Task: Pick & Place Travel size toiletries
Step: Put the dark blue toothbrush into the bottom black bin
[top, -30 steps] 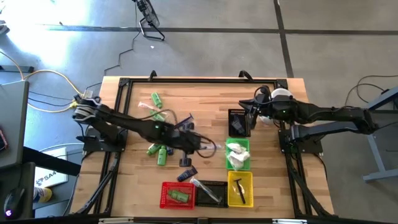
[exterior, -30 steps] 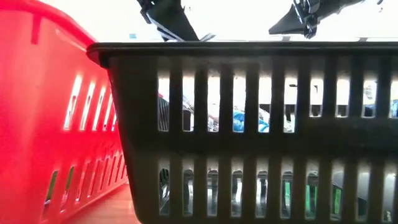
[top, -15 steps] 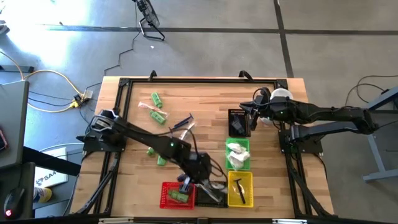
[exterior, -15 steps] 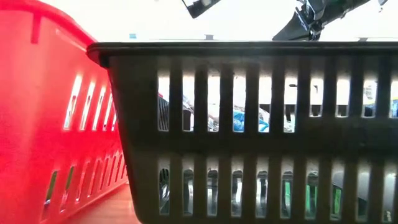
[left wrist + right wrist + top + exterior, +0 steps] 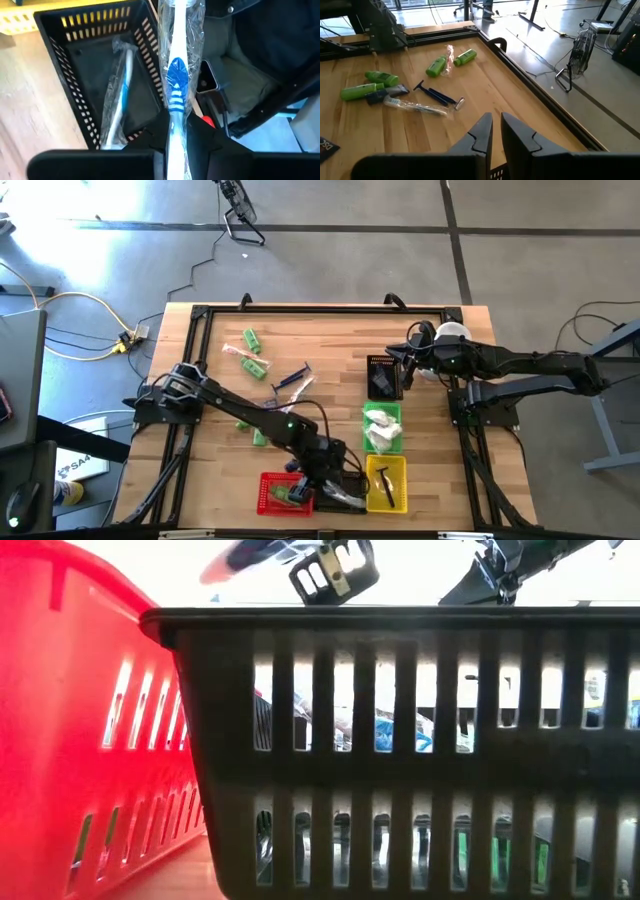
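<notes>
Left gripper [image 5: 177, 131] jaws clamp a wrapped toothbrush [image 5: 176, 75] above the black basket [image 5: 60, 30], likely to drop it beside the one inside; right gripper [image 5: 496, 131], jaws closed and empty, waits at the far basket.

A grey concrete floor [image 5: 330, 260] is surrounding the wooden bench [image 5: 330, 340], with dark seams crossing it. Bright light is glaring on the floor beyond the bench's far left corner. A yellow cable [image 5: 70, 305] is trailing there. A black floor fan [image 5: 575, 55] is standing nearby.
</notes>
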{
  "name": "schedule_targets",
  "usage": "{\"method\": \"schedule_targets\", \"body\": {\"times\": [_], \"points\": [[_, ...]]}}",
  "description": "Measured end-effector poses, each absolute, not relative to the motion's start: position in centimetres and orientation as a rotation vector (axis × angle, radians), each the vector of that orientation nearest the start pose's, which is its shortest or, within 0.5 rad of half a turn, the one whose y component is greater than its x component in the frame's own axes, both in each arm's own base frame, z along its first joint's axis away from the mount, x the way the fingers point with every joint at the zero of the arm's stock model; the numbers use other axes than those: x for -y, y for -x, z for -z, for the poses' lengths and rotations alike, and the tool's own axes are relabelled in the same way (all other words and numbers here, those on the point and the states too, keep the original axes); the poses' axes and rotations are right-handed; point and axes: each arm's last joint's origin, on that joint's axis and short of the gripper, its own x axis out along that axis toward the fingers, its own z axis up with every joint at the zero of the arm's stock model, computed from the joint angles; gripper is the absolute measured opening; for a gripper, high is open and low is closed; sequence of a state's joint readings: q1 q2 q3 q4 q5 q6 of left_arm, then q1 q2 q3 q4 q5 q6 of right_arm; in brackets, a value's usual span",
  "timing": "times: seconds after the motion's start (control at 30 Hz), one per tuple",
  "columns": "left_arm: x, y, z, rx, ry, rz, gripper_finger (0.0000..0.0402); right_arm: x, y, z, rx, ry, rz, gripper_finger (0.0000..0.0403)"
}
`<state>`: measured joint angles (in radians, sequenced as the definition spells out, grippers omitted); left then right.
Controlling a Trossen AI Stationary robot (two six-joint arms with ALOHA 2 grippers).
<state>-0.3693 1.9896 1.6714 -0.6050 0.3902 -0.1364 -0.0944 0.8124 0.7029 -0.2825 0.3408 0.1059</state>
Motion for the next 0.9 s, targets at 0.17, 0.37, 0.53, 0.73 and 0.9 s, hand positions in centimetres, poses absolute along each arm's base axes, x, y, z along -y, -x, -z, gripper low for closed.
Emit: {"method": "schedule_targets", "body": {"times": [0.17,0.37,0.53,0.73,0.9], "points": [[14.9,-40.4,-24.6,-1.058,0.154,0.583,0.0033,2.6,-17.5,-29.2,-0.366,-0.062,0.451,0.003],[12.8,-40.9,-24.7,-1.042,0.141,0.638,0.0033,2.6,-17.5,-29.2,-0.363,-0.062,0.45,0.003],[11.8,-40.7,-26.4,-0.927,0.006,0.706,0.0033,2.6,-17.6,-29.4,-0.343,-0.055,0.448,0.003],[9.3,-41.0,-27.4,-0.864,-0.034,0.681,0.0033,2.6,-17.7,-29.6,-0.329,-0.007,0.44,0.003],[7.0,-41.0,-28.8,-0.812,-0.025,0.63,0.0033,2.7,-17.7,-29.9,-0.312,0.054,0.431,0.003]]}}
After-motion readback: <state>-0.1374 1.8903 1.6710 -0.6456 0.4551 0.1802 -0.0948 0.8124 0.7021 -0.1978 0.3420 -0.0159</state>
